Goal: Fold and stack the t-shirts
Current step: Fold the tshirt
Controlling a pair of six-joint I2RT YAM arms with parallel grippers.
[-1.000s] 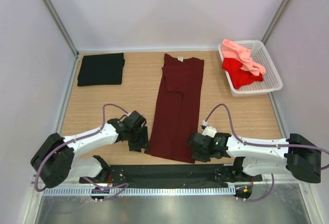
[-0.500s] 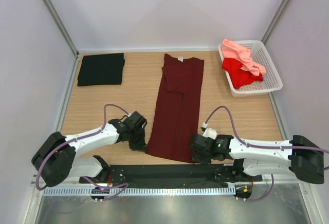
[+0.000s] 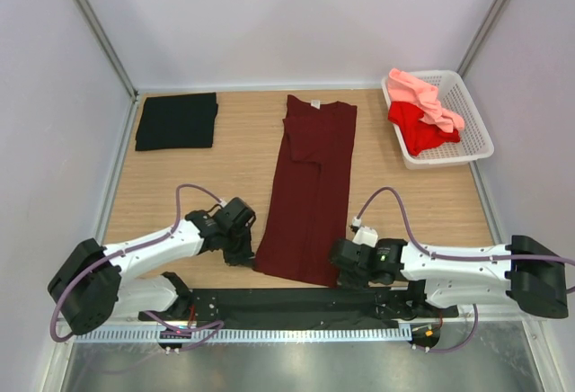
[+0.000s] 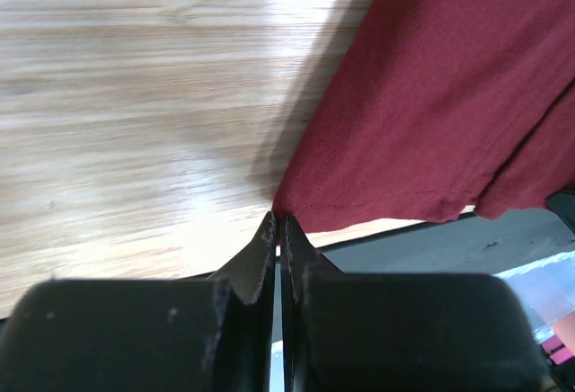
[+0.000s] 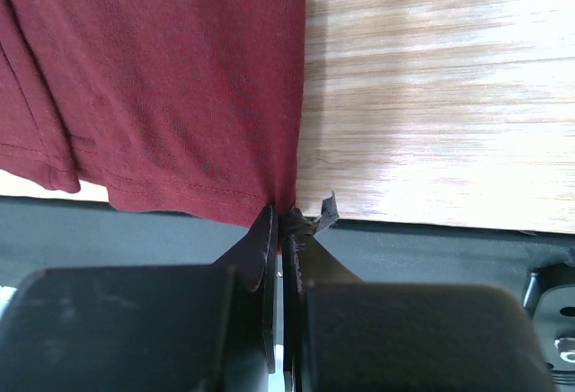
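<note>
Tabletop of pale wood (image 3: 404, 203) fills the workspace, with a dark mat strip along its near edge between the arm bases.

The dark maroon t-shirt (image 3: 310, 185) is the largest cloth on it. It lies flat in the middle of the table as a long narrow strip running from far to near, with its sides already folded inward and its collar at the far end. The bottom hem reaches the near edge of the wood and slightly overhangs the dark mat.

The white lattice basket (image 3: 471, 109) sits at the far right corner, well apart from the maroon shirt. The black t-shirt (image 3: 177, 120) rests at the far left corner, folded into a neat rectangle. Inside the basket the bright red t-shirt (image 3: 418, 128) lies crumpled, and the salmon pink t-shirt (image 3: 428, 99) is draped over it and across the basket's far rim.

The left gripper (image 4: 278, 224) sits low at the near left corner of the maroon hem, its jaws pressed together and pinching the very tip of that corner. The right gripper (image 5: 280, 216) sits low at the near right corner, its jaws likewise clamped on the cloth where the hem meets the side edge, with a small bit of torn grey tape poking out beside the fingertips.

A small white neck label (image 3: 315, 102) shows at the collar.
</note>
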